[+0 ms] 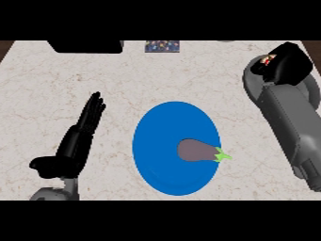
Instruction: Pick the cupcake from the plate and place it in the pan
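Cupcake [266, 60] sits pinched in the curled right hand [284, 63], over the grey pan [314, 92], well beyond the blue plate [156, 141]; left hand [86, 127] rests spread beside that plate.

2 grey forearms [295, 132], smooth casing; black hands [76, 136], slim fingers.

A: What've I got in the head view?

B: Blue plate [164, 141] mid-counter [37, 84], eggplant [199, 151] on its right part. My left hand [83, 129] rests open at the left, fingers straight.

A: Right side?

B: My right hand [285, 63] sits far right over a grey pan [314, 92], curled round something reddish, likely the cupcake [266, 60], mostly hidden.
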You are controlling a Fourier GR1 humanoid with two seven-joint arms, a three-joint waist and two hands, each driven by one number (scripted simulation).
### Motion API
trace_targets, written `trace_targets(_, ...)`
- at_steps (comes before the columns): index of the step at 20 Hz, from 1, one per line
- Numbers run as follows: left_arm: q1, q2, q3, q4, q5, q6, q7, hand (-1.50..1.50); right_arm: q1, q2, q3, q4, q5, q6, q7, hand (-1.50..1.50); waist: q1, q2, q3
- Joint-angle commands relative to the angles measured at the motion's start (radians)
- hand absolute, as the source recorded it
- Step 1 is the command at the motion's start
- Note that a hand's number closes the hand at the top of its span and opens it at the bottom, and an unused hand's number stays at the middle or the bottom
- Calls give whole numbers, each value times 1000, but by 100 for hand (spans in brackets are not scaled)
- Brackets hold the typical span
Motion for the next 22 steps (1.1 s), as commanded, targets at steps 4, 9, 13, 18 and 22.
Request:
trace_targets(4,13,-34,-29,38,-27,5,-46,0,48,-104,-116,86,-34,-274,-79,150,16,9,1)
trace_targets(9,2,-12,-5,-1,-8,-17,-18,0,77,-172,-196,135,-168,-308,-291,150,15,6,2)
trace_targets(13,-26,-19,2,29,1,-27,-11,0,55,-230,-261,191,-268,-300,-440,150,29,15,4)
trace_targets(18,-28,-27,-27,6,-11,-29,-4,0,43,-172,-318,284,-405,104,-462,-150,47,27,8)
trace_targets(22,-30,-43,-37,-4,-39,3,-6,0,41,-166,-434,257,-558,174,-639,-150,46,25,9)
